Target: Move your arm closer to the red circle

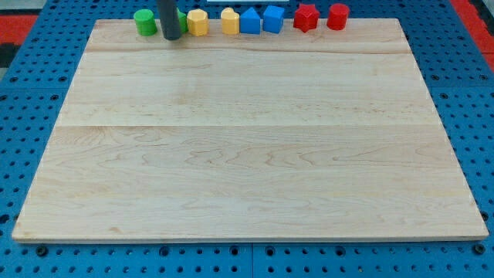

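Observation:
The red circle [337, 16] stands at the view's top right, last in a row of blocks along the board's top edge. Beside it on the left is a red star-like block [306, 17]. My tip [170, 36] is at the view's top left, far left of the red circle. It stands between a green cylinder [144, 22] and a yellow block [198, 22], and the rod covers most of another green block [181, 20].
The row also holds a second yellow block [230, 21], a blue house-shaped block [250, 22] and a blue block [273, 18]. The wooden board [247, 154] lies on a blue perforated table.

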Available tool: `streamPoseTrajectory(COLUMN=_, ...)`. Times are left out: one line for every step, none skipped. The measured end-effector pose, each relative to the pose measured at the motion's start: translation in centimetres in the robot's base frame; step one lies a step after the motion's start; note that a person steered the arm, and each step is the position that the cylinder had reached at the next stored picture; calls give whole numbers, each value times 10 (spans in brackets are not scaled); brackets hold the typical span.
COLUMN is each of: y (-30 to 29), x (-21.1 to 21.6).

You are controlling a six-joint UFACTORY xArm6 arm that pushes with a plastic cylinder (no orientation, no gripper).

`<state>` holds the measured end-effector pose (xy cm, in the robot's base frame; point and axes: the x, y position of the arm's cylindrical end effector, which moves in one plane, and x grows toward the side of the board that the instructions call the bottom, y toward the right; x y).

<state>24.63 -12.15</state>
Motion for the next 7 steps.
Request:
streamPoseTrajectory(y=60, x=34)
streamPoseTrajectory(y=152, x=35)
streamPoseTrajectory(y=269, x=29)
streamPoseTrajectory(y=384, x=-52)
streamPoseTrajectory(y=379, x=-55)
streamPoseTrajectory(y=374, x=-55)
streamPoseTrajectory(y=349, x=-55)
